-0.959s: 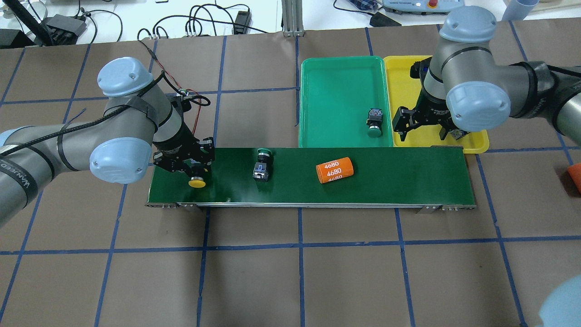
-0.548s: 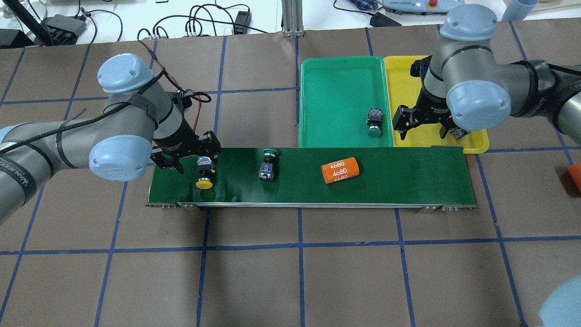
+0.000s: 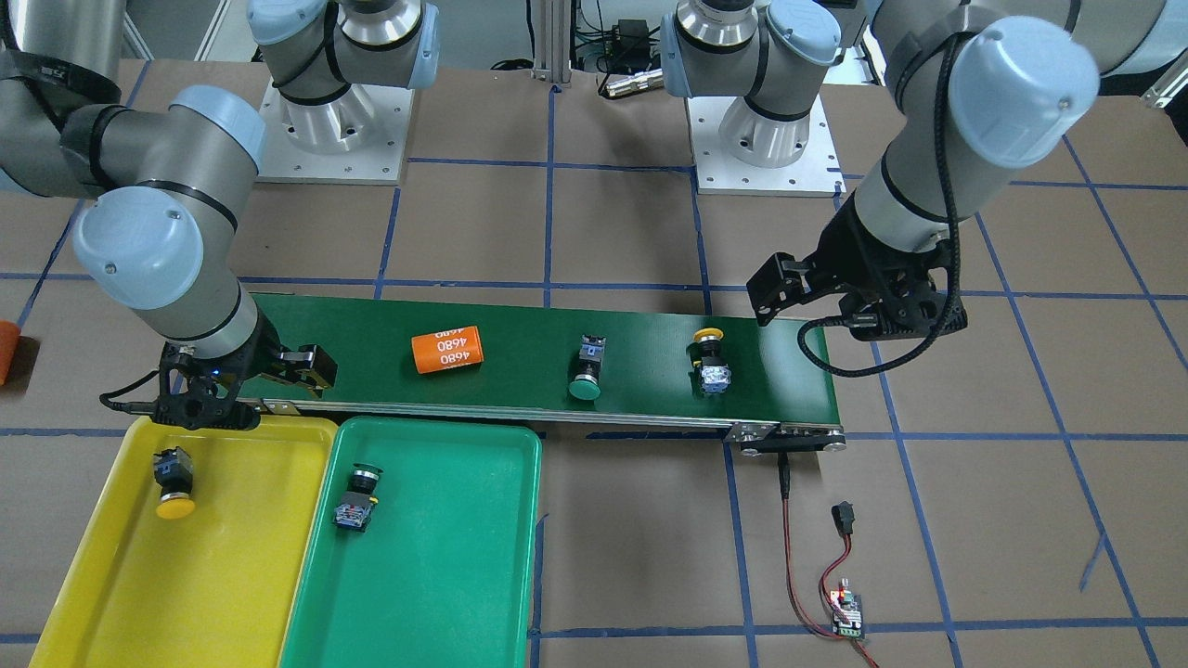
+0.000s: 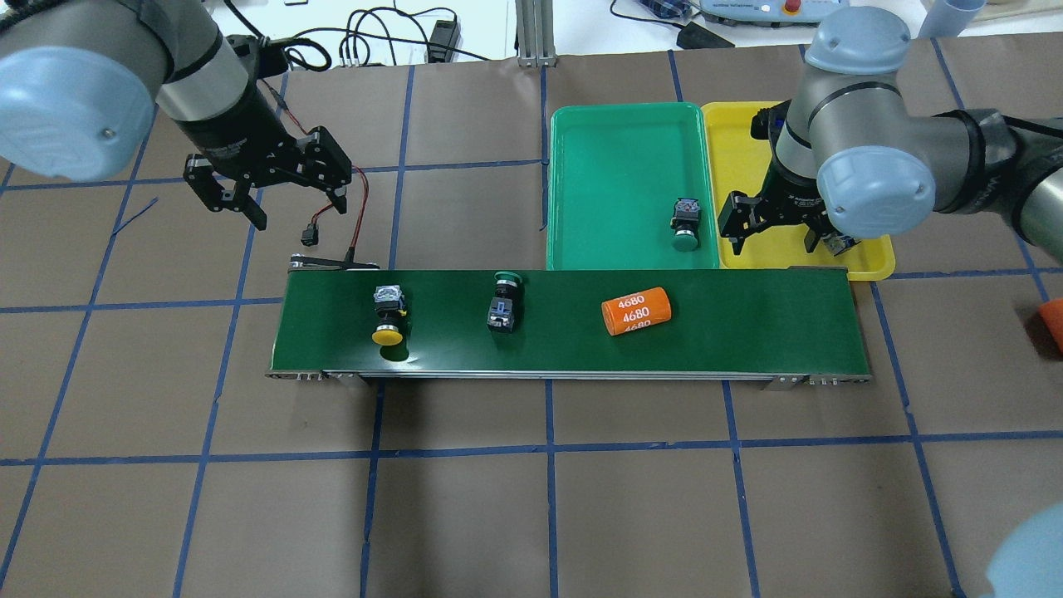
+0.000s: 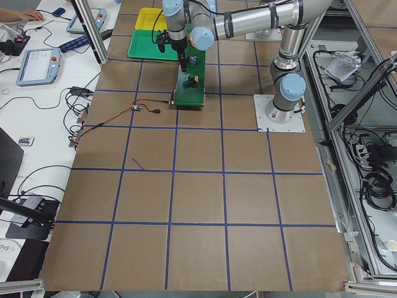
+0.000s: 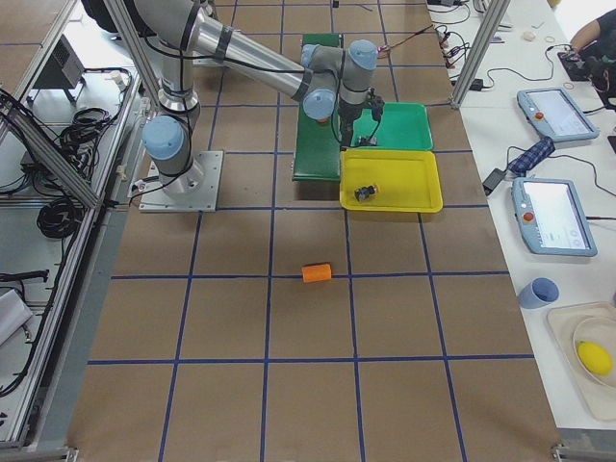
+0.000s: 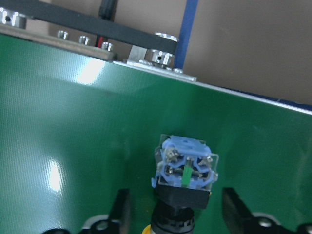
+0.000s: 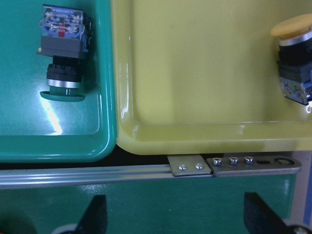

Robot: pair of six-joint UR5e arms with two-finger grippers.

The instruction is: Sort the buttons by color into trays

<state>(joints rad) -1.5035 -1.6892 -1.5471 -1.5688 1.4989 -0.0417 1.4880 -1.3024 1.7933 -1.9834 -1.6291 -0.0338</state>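
Note:
A yellow button [image 4: 388, 320] and a green button [image 4: 504, 307] lie on their sides on the dark green belt [image 4: 747, 324]. My left gripper [image 4: 278, 187] is open and empty, raised above the belt's left part. In the left wrist view the yellow button's blue terminal block [image 7: 186, 170] shows between the fingers [image 7: 121, 209]. My right gripper [image 4: 776, 237] is open and empty over the yellow tray [image 4: 731, 133] at its edge nearest the belt. That tray holds a yellow button [image 3: 174, 482]. The green tray [image 4: 614, 149] holds a green button [image 4: 685, 226].
An orange cylinder marked 4680 [image 4: 636, 311] lies on the belt right of the green button. Another orange cylinder [image 4: 1053, 320] lies on the table at the right edge. Red and black wires [image 4: 332, 224] run from the belt's left end to a small board [image 3: 846, 612].
My left gripper let go of the yellow button, then rose nearly straight up above the belt's left part. Both belt buttons and the cylinder drifted right along the belt. The right arm stayed still.

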